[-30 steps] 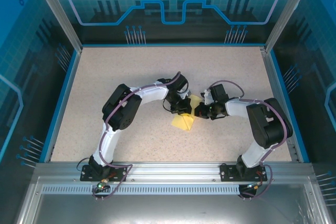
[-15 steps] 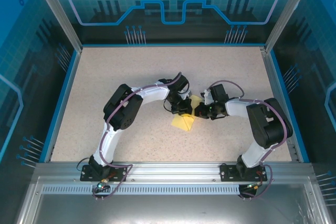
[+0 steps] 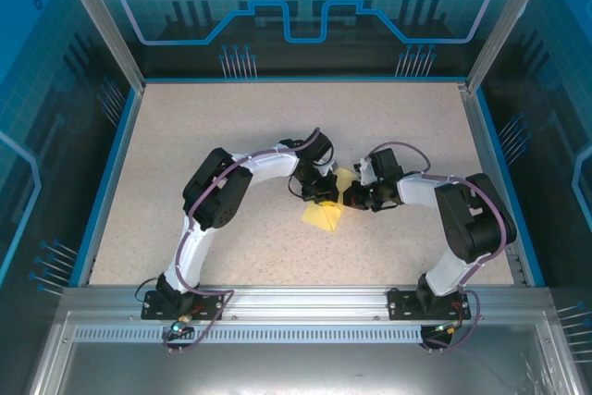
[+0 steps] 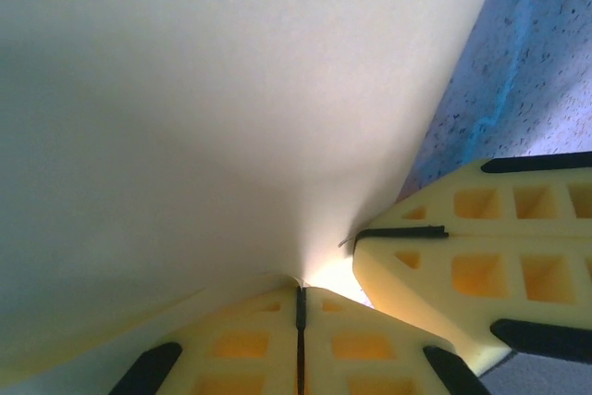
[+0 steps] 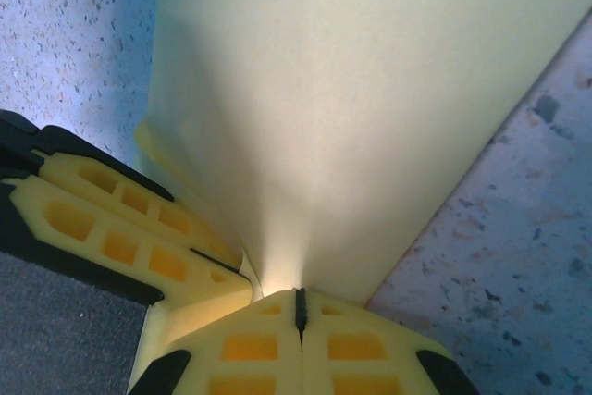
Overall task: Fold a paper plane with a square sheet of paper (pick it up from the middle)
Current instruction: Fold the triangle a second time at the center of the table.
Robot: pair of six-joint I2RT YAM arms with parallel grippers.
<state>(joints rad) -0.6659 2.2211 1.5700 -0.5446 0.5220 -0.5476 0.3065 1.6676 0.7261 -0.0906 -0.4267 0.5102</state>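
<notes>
Pale-yellow, the square sheet of paper (image 3: pixel 324 216) is gripped from both sides over the middle of the speckled table (image 3: pixel 185 136). The left gripper (image 3: pixel 325 193) and the right gripper (image 3: pixel 360 196) meet almost tip to tip, each with its jaws clamped on the sheet (it fans out from both pinch lines), its wider part spreading toward the arm bases.

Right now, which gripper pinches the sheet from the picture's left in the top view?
The left gripper, shut on the square sheet of paper from the left; the right gripper pinches it from the opposite side.
</notes>
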